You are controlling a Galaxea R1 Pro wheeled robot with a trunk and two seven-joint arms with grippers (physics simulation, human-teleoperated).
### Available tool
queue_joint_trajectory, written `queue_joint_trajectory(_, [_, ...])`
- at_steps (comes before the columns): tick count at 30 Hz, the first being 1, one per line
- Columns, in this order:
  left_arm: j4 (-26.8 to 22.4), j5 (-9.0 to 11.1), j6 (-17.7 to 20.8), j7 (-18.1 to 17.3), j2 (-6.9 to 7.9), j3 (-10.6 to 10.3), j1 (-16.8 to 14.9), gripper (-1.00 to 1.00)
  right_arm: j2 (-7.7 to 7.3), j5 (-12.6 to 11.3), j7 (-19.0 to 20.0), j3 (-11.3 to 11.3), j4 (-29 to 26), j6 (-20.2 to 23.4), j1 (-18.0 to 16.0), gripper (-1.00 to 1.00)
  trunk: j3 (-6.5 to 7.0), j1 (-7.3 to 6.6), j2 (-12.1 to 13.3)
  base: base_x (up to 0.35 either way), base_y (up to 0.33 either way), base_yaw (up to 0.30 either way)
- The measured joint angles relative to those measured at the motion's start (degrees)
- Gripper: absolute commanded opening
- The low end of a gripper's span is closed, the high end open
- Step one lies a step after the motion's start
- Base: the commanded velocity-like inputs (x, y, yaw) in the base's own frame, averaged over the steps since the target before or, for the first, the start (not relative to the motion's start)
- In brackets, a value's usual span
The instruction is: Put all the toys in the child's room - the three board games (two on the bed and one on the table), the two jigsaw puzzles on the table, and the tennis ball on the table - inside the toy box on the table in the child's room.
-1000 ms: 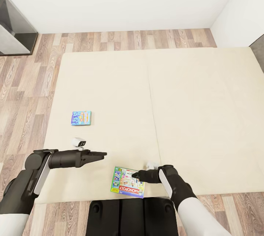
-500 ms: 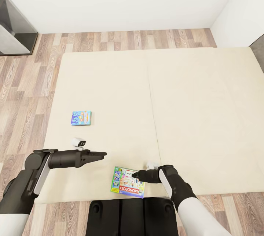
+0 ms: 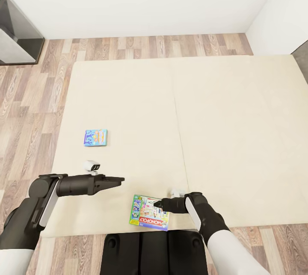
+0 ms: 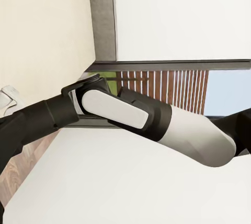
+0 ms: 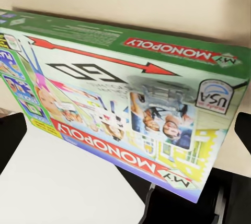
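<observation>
Head view: my right gripper [image 3: 157, 203] sits over the Monopoly board game [image 3: 149, 212] at the bed [image 3: 239, 138] edge nearest my base, lined up for pickup; grip probably not closed yet. Left gripper [image 3: 119, 178] idles, fingers apart. Right wrist view: box close [image 5: 125, 104], fingers spread.

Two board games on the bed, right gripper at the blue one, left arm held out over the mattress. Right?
Not quite. The right gripper is at the Monopoly box near the bed's near edge, as the head view shows. The blue game lies apart, untouched. The left gripper does reach out over the mattress.
</observation>
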Motion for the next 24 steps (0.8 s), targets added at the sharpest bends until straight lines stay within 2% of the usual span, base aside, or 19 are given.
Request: queue_joint_trajectory(24, [0.0,0.0,0.1,0.0,0.00,0.0,0.0,1.00,0.00,0.1,0.0,0.0,0.0,0.0,0.0,1.00,0.00,0.00,0.0,0.000,0.044,0.000])
